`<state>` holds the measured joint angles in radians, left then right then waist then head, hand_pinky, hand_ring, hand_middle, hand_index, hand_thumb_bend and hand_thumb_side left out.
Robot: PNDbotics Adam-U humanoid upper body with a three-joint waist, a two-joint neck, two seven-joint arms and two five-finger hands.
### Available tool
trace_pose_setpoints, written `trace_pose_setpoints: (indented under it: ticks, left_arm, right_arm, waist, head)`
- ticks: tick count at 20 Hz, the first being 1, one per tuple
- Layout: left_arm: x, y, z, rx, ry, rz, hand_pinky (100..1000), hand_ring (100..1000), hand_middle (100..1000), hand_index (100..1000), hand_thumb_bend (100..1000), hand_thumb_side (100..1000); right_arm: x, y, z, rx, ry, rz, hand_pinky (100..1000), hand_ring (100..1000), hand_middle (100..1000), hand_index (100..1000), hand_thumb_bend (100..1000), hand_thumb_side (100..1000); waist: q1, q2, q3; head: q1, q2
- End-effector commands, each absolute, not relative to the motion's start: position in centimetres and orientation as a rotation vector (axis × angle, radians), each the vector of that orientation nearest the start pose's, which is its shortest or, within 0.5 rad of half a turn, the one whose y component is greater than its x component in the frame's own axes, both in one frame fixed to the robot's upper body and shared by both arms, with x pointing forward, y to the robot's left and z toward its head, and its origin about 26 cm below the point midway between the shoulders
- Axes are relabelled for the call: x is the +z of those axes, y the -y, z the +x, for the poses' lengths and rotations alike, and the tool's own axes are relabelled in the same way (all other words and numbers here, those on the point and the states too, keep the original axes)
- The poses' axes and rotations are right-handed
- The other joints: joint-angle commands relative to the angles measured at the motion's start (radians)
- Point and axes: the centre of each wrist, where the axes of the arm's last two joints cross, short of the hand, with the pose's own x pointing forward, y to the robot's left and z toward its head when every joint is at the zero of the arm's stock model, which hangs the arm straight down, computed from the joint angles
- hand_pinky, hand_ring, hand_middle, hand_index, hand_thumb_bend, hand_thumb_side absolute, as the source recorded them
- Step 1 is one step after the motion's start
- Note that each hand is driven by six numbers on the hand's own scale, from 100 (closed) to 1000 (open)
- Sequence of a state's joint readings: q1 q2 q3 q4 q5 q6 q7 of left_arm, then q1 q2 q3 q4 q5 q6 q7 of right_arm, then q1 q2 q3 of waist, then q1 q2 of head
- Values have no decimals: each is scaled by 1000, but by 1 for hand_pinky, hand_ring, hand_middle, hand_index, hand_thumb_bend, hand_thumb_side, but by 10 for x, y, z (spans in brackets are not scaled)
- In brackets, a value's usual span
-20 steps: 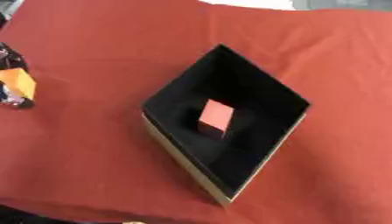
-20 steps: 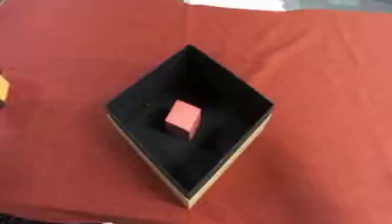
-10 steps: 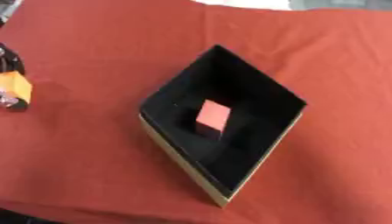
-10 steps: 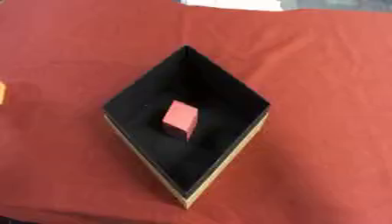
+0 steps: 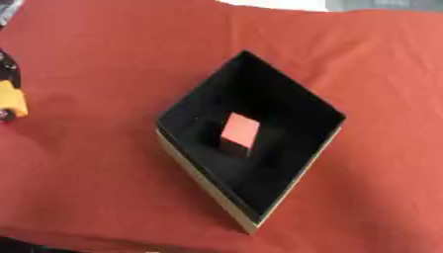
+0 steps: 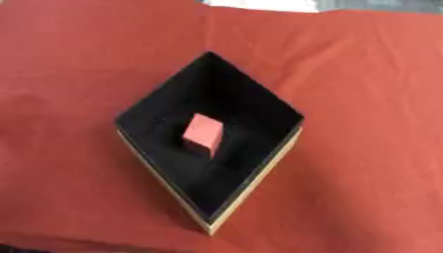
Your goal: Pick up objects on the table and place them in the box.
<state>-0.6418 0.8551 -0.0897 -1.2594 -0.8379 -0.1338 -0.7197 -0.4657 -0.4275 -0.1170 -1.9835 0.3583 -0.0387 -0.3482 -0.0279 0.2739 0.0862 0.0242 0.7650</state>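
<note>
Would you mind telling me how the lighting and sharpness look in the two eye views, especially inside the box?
Left eye view: soft throughout; the box interior is almost uniformly black, the pink block shaded on its lower face; the left hand is blurred at the edge. Right eye view: equally soft, even light on the red cloth, no glare.

Red cloth (image 6: 363, 99) spread over the table, matt and soft-looking, faintly creased, with a fold line running down from the far edge. On it, a box (image 6: 164, 185) of what looks like card: pale tan outer walls, matt black lining inside, no shine anywhere. Inside, a pink block (image 6: 203, 135), smooth-faced and matt, material not clear. At the left edge of the left eye view, a hard orange-yellow piece (image 5: 10, 100), smooth and plastic-looking, beside something dark and slightly glossy; too little visible to name either.
</note>
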Motion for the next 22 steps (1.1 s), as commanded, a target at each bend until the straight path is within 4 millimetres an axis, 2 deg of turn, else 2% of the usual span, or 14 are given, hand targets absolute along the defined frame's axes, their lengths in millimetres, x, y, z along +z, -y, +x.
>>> trace_pose_setpoints:
  ticks: [1,8,13,19,22]
  left_arm:
    - [261,-418,387,-1563,926,1067,242,434,400,542,453,100]
    - [272,-402,382,-1570,994,1129,169,391,357,499,490,100]
    - [281,-387,379,-1602,1054,1111,168,387,356,502,449,100]
    - [302,-345,367,-1733,1221,1072,163,383,354,507,423,100]
    - [308,-335,362,-1755,1252,1064,163,383,354,507,423,100]
  right_arm:
    - [274,288,305,-183,-3338,1193,820,700,636,815,100,685]
    - [273,288,305,-186,-3340,1192,820,700,634,812,100,684]
    - [273,288,305,-187,-3340,1191,819,700,634,812,100,682]
    - [272,287,305,-195,-3339,1186,819,700,634,812,100,680]
    - [272,287,305,-197,-3339,1186,819,700,634,812,100,680]
  waist:
    - [4,-22,1]
    - [6,-24,3]
    - [10,-27,4]
    - [17,-34,3]
    - [18,-35,3]
  head:
    - [-1,5]
    - [-8,5]
    - [-16,5]
    - [-25,5]
    - [-27,5]
